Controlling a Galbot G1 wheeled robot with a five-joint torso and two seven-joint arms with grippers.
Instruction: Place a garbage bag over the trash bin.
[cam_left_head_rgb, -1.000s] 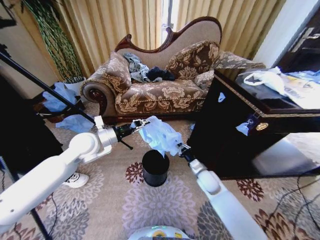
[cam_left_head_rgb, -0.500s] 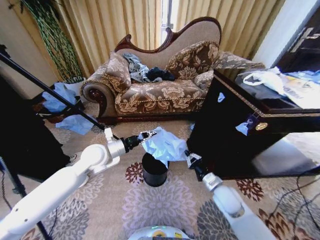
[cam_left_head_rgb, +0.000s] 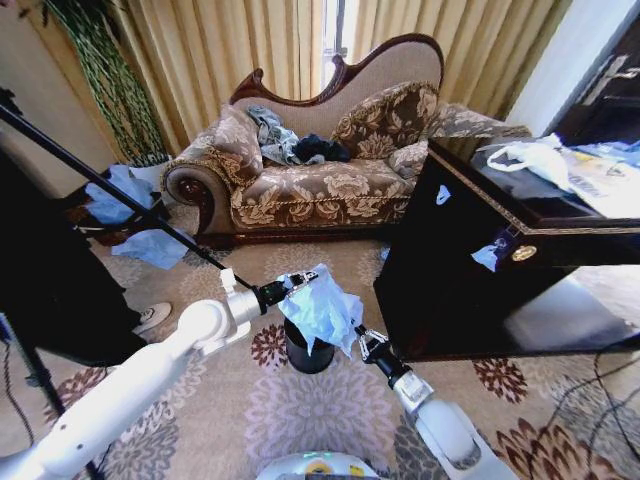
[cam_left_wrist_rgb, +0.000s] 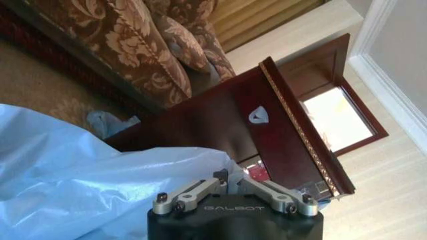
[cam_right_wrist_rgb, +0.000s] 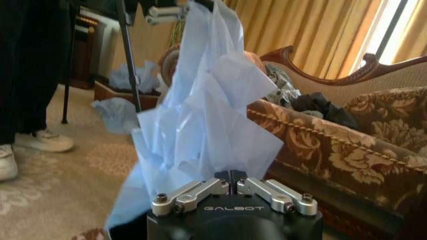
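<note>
On the patterned carpet before the floral sofa (cam_left_head_rgb: 300, 190), between it and the dark wooden cabinet (cam_left_head_rgb: 470, 270), you have these items, largest first.

Garbage bag (cam_left_head_rgb: 322, 308): pale blue, thin, slightly see-through, crumpled into folds. It hangs loose from your left pincer directly above the bin, its long axis slanting from the upper corner at your left pincer down to the lower edge at your right pincer. From your head view it covers most of the bin's mouth. Your right wrist view shows the bag (cam_right_wrist_rgb: 200, 115) rising as a tall creased sheet up to the far left pincer (cam_right_wrist_rgb: 167, 12); your left wrist view shows the bag (cam_left_wrist_rgb: 100, 180) as a broad smooth billow beside the cabinet.

Trash bin (cam_left_head_rgb: 305, 358): black, cylindrical, upright on the carpet, partly hidden under the bag.

Left pincer (cam_left_head_rgb: 297, 283): pressed together, pinching the bag's upper corner.

Right pincer (cam_left_head_rgb: 362, 342): pressed together against the bag's side, just beside the bin's rim.
</note>
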